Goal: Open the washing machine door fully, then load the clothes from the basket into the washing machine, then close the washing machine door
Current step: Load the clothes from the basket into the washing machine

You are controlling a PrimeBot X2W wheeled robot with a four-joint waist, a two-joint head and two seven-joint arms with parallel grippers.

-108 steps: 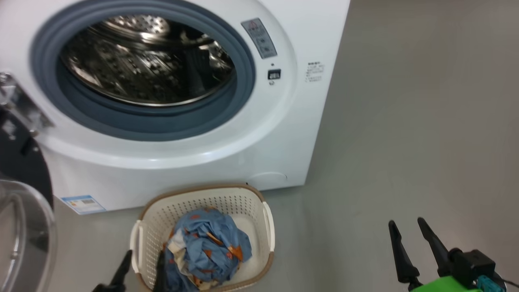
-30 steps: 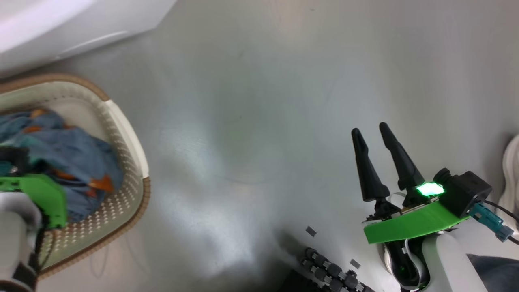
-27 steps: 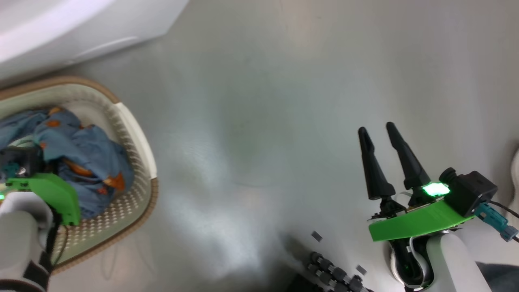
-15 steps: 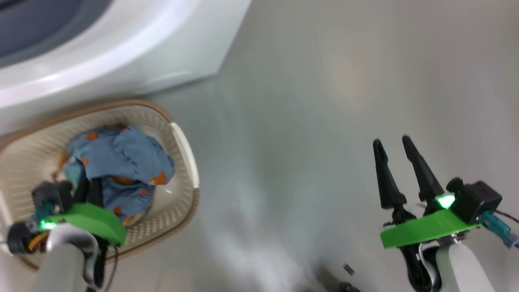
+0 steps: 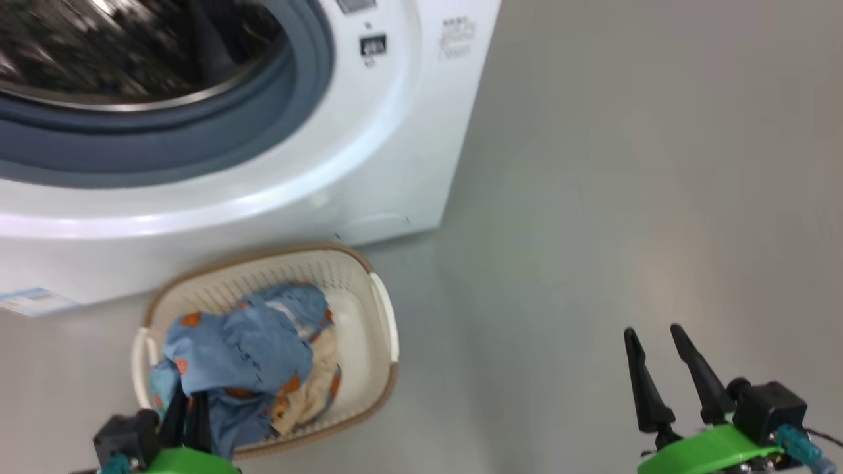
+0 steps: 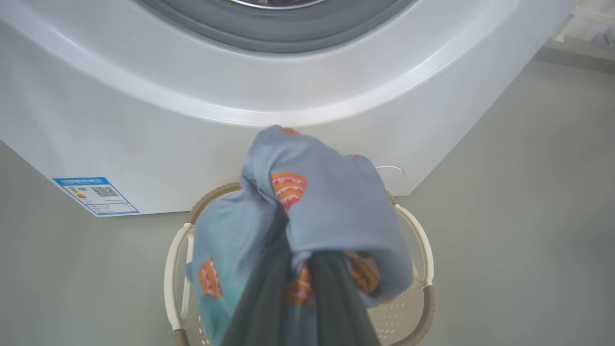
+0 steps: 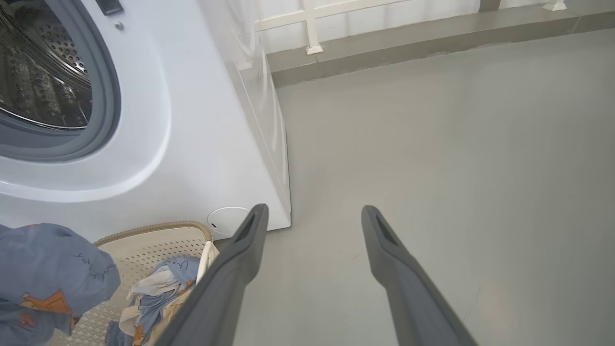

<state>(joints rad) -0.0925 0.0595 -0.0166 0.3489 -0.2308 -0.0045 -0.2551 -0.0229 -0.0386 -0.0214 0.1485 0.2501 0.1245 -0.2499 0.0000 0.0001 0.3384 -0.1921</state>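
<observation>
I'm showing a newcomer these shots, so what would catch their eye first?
The open steel drum of the washing machine looms at the head view's upper left. Below it, the left gripper is pinched shut on blue printed clothes over the cream basket. The right gripper stands open and empty at the lower right.

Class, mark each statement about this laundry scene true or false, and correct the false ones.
1. The left end effector is shut on some of the clothes. True.
2. The right end effector holds a garment. False: it is open and empty, above bare floor.
3. The washing machine stands open, its drum visible. True.
4. The basket is empty. False: blue and cream fabric lies in it.
5. The basket stands on the floor in front of the washing machine. True.
</observation>
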